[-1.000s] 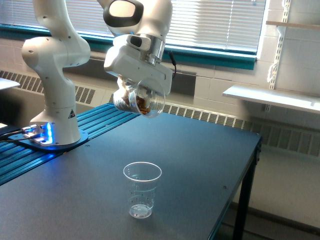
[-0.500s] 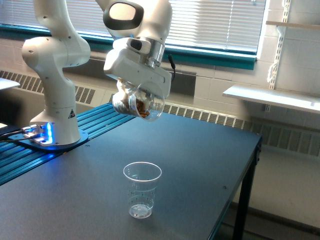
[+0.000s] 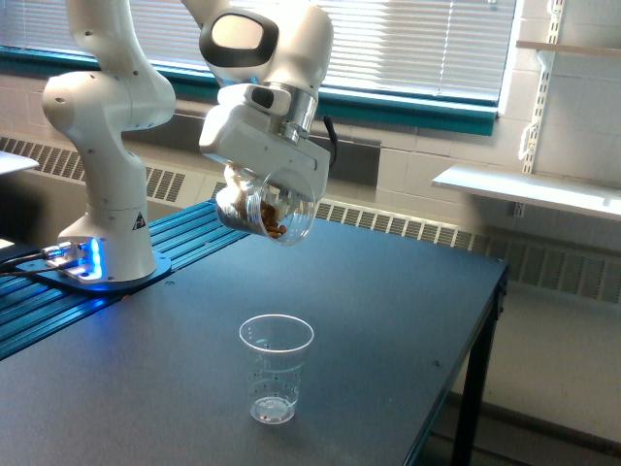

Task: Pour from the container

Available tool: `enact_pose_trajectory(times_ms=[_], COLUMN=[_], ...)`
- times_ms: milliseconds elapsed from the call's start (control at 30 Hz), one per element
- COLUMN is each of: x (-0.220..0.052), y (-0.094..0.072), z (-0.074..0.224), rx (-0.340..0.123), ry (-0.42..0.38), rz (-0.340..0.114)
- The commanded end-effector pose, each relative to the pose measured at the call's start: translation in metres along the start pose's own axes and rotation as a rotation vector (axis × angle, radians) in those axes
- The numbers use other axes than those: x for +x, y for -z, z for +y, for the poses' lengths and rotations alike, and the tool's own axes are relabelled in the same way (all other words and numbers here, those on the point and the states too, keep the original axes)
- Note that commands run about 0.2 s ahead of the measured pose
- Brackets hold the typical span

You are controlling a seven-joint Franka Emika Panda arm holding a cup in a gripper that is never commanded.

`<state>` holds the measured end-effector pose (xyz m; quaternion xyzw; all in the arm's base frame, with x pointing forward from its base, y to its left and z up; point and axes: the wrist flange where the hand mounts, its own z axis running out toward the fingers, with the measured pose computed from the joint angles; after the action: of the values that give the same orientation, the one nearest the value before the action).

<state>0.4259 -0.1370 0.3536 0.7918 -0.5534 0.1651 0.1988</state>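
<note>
**Tipped jar held high above the cup**

In the upper centre of the frame, the white pincer is clamped around the wide, rounded clear plastic container, tilted, brown contents near its rim. The small clear tapered cup stands well below on the dark counter. From that height, pieces may bounce out or miss.

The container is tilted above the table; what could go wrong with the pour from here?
1. The container hangs high and away from the cup, so the brown pieces may miss it.
2. The cup looks light and empty; falling pieces might tip it.
3. Pieces may bounce off the table.
</note>
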Motion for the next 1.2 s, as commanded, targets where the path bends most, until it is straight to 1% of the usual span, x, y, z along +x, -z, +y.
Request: enact_pose_trajectory(times_ms=[33,233,533,833,967,1100,1200], x=[-0.002,-0.004,-0.003,0.002,0.003,0.004,0.003], y=[-0.002,-0.005,-0.007,-0.006,-0.007,-0.009,-0.011], z=[0.003,0.006,0.006,0.0,-0.002,-0.006,-0.008], rx=[-0.004,-0.014,-0.026,-0.042,-0.049,-0.058,-0.064], ry=[-0.024,-0.037,-0.041,-0.041,-0.055,-0.038,-0.043], rz=[0.006,0.004,0.016,0.028,0.021,0.027,0.02])
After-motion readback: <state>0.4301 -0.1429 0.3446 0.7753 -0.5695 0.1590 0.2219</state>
